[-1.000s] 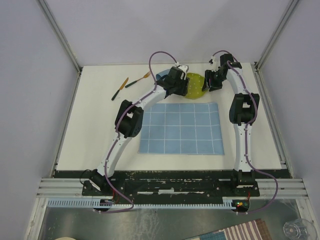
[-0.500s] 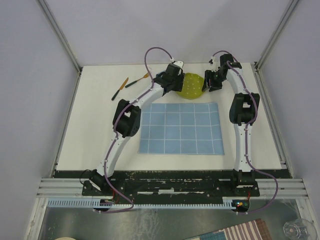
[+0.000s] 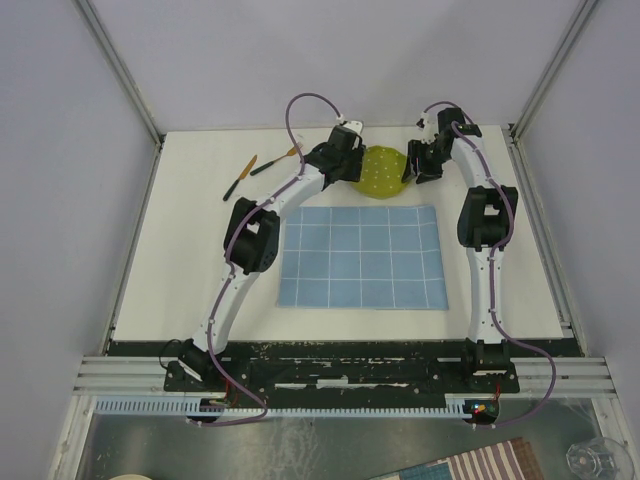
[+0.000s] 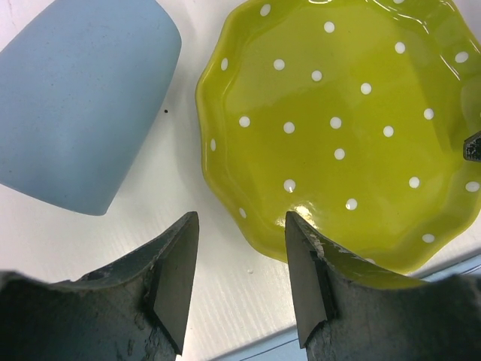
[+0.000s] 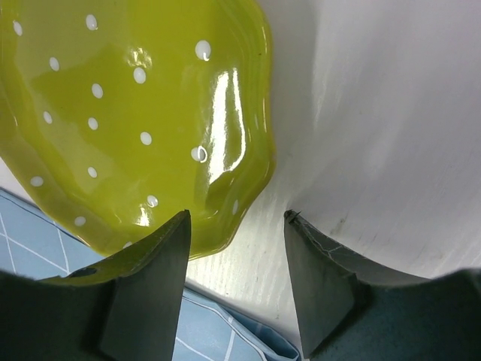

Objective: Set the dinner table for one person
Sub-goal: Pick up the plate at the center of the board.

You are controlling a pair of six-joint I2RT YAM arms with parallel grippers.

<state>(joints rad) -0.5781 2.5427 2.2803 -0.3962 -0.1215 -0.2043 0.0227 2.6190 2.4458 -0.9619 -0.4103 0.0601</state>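
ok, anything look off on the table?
The light-blue cup seems to lie on its side beside the green plate; no opening shows. The plate sits at the far edge of the placemat, not centred on it; knife and fork lie askew, far left.

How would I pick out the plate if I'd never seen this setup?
Find the white dinner table, then the blue gridded cloth. At the cloth's far edge lies the plate: lime green, white-dotted, wavy-rimmed, unlike the plain pale-blue cup beside it.
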